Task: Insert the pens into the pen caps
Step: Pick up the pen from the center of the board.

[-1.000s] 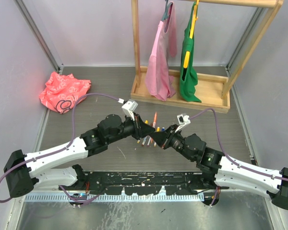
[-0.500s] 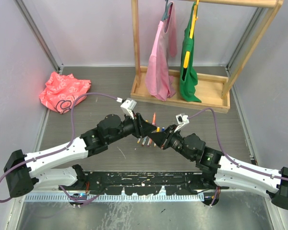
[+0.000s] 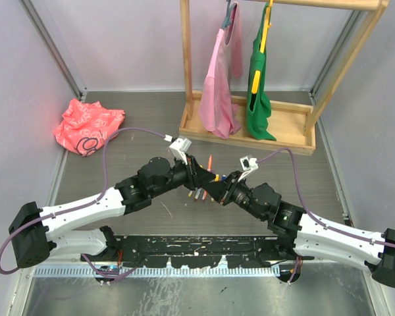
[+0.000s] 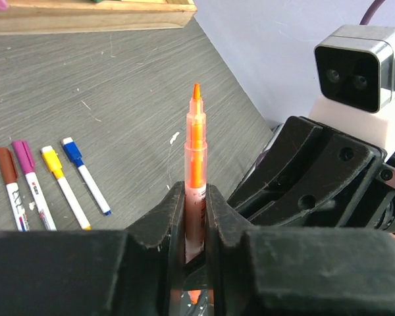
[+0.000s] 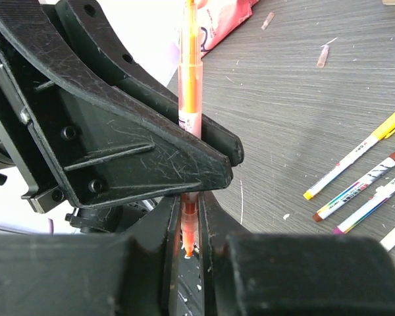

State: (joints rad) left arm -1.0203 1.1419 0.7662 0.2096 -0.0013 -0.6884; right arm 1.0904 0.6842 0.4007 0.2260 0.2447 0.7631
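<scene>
Short of the wooden rack [image 3: 286, 126], the left gripper [image 4: 195, 197] and right gripper [image 5: 187, 217] crowded together, both pinched tight on 1 orange pen [image 4: 195, 141], tip aimed toward the rack; 5 capped pens [image 4: 65, 187] lay flat, also short of the rack.

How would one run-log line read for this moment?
left gripper: shut on orange pen | right gripper: shut on orange pen | other pens: lying on table

A robotics lab cell: the left arm [image 3: 72, 214] and right arm [image 3: 336, 236] stand bolted at a grey tabletop [image 3: 128, 153] boxed by plain pale walls [image 3: 118, 39] and metal posts [image 3: 53, 45].
</scene>
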